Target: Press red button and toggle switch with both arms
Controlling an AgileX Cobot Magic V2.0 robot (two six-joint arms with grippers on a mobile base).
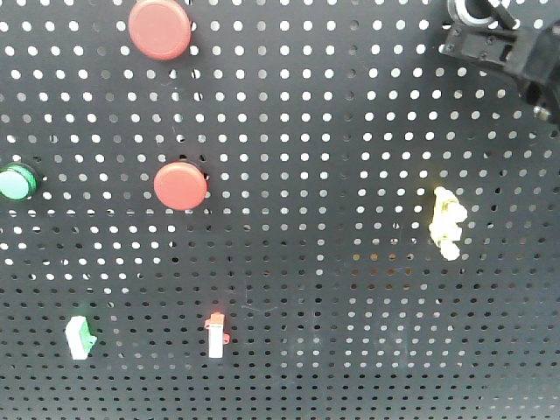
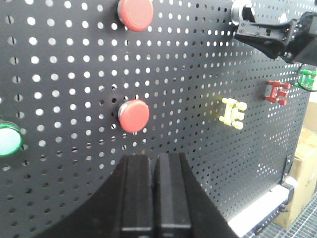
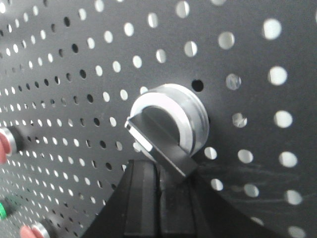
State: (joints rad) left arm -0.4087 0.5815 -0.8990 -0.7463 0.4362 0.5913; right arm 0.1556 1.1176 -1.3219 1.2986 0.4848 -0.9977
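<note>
- You had a black pegboard [image 1: 350, 350] filling the front view.
- A green lamp [image 1: 16, 182] sat at its left edge.
- A white-and-green part [image 1: 79, 337] sat low on the left.
- A yellow clip [image 1: 447, 224] hung on the right.
- Your left wrist view showed a red clip [image 2: 277, 92] and a green clip [image 2: 307, 78] beyond it.
- A cardboard box [image 2: 302, 193] stood past the board's edge.

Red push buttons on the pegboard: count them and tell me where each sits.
2. One red button at the top left of the pegboard; the other below it, right of the green button. Others may lie outside the views.
</note>
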